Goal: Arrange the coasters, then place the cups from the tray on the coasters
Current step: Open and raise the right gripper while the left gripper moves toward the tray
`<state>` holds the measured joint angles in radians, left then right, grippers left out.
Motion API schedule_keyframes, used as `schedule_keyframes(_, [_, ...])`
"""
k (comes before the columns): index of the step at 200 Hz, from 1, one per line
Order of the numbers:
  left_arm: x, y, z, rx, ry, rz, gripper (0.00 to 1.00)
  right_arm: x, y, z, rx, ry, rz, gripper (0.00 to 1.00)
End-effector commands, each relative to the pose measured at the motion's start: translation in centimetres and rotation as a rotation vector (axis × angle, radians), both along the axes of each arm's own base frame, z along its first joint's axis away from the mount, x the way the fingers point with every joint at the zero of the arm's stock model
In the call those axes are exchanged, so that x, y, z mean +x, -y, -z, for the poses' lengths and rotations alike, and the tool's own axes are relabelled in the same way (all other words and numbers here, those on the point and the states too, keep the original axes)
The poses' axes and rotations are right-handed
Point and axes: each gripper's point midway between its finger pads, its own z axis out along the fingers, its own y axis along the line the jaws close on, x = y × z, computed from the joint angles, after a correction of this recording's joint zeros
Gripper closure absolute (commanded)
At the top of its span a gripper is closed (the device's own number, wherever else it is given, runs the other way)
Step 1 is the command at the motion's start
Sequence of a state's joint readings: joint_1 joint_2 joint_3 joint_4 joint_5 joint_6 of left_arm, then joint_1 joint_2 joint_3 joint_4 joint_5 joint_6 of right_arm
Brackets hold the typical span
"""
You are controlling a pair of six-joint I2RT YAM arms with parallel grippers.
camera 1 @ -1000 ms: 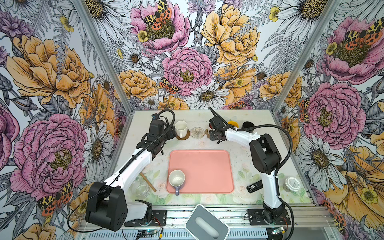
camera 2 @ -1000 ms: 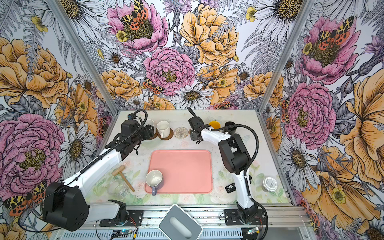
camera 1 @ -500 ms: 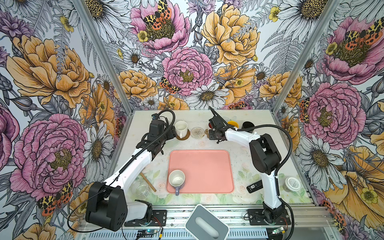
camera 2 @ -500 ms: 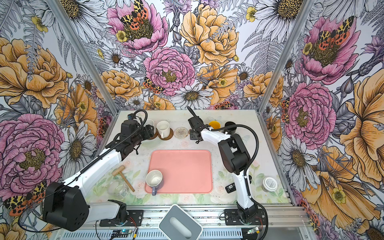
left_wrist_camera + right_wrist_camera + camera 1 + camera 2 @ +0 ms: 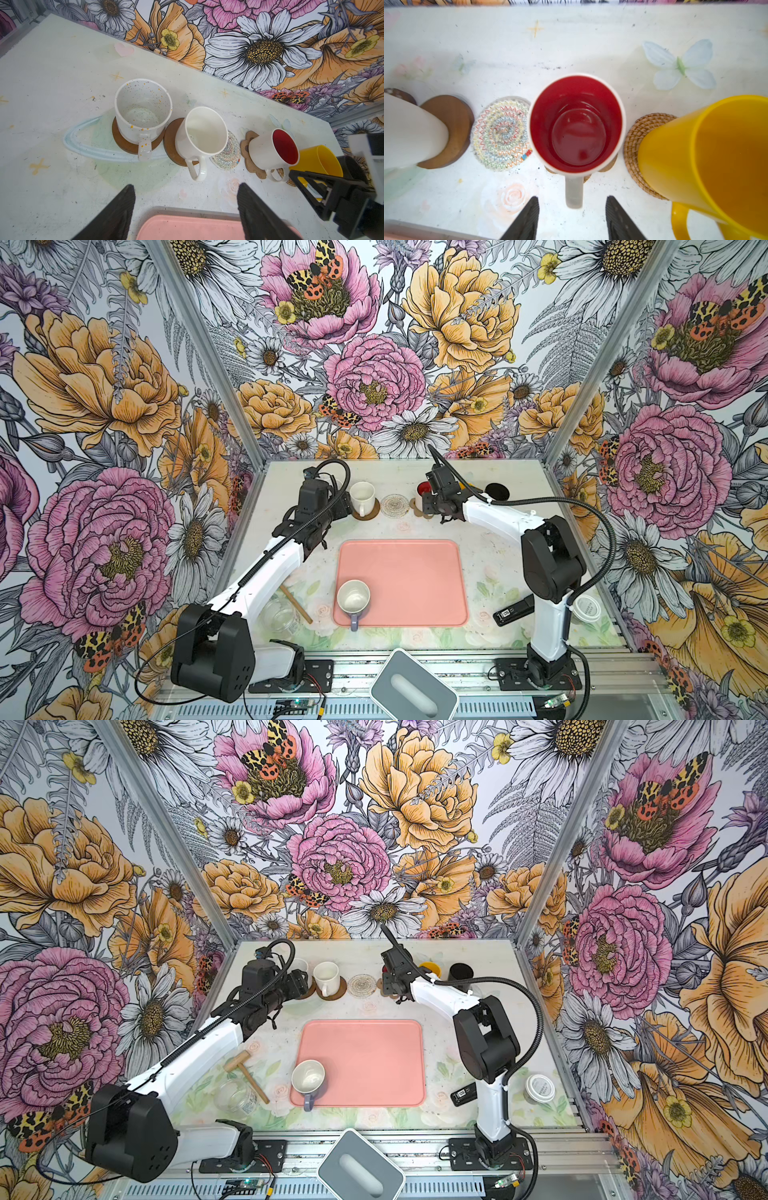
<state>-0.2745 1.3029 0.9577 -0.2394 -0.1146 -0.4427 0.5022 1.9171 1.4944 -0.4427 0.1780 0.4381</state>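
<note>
We are hovering our R gripper (image 5: 572,220) low at the back row. Its jaws are standing about half open either side of the handle (image 5: 573,193) of the red cup (image 5: 576,124), pads clear of it and gripping nothing. The cup is sitting upright on the paw coaster (image 5: 252,168), handle pointing toward the tray. Just beside it on one side the woven coaster (image 5: 501,134) is lying bare. On the other side the yellow cup (image 5: 716,158) is standing on the rattan coaster (image 5: 636,133), w/ the black cup (image 5: 497,491) beyond; we can't see what is under that one. Our L gripper (image 5: 185,209) is hanging wide open and empty near the speckled cup (image 5: 143,108) and the white cup (image 5: 204,133), each resting on a brown disc (image 5: 122,139).

We are reading this as the tail end of the red cup's placement: five cups are looking set and one is waiting. The lavender cup (image 5: 353,598) is sitting alone at the tray's (image 5: 415,576) front left corner, handle sticking out over the rim. The next move, as we are judging it, is backing the R gripper off w/o clipping the handle. Then one arm, prob. the L, is taking the lavender cup and setting it on the bare woven coaster. That is a tight slot btwn white cup and red cup.
</note>
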Motion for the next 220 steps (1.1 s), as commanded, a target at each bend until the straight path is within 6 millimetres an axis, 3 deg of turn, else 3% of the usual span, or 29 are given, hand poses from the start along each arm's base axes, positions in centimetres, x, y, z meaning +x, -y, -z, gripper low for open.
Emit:
schedule_keyframes(1, [0.1,-0.2,-1.3,-0.009,0.024,0.000,0.21,-0.3,1.1,-5.7,0.016,0.130,0.024,0.45])
schedule_keyframes(37, [0.0,0.7,-1.6,-0.028,0.027,0.018,0.21,-1.9,3.1,-11.4,0.070,0.247,0.120,0.44])
schedule_keyframes(62, [-0.1,1.9,-2.0,-0.026,0.033,0.051,0.21,-3.6,4.2,-13.2,0.153,0.297,0.192,0.44])
schedule_keyframes(125, [-0.4,4.8,-1.0,0.060,-0.025,0.123,0.21,-7.1,5.9,-12.1,0.246,0.338,0.237,0.44])
schedule_keyframes(152, [-1.0,6.4,-1.9,0.085,-0.035,0.163,0.20,-7.7,7.1,-12.5,0.242,0.389,0.269,0.44])
schedule_keyframes(176, [-2.3,8.2,-3.0,0.117,-0.025,0.227,0.20,-7.7,7.2,-12.6,0.255,0.439,0.251,0.40])
schedule_keyframes(220, [-6.7,9.5,-2.6,0.128,-0.072,0.321,0.19,-7.3,5.8,-13.2,0.380,0.558,0.174,0.28])
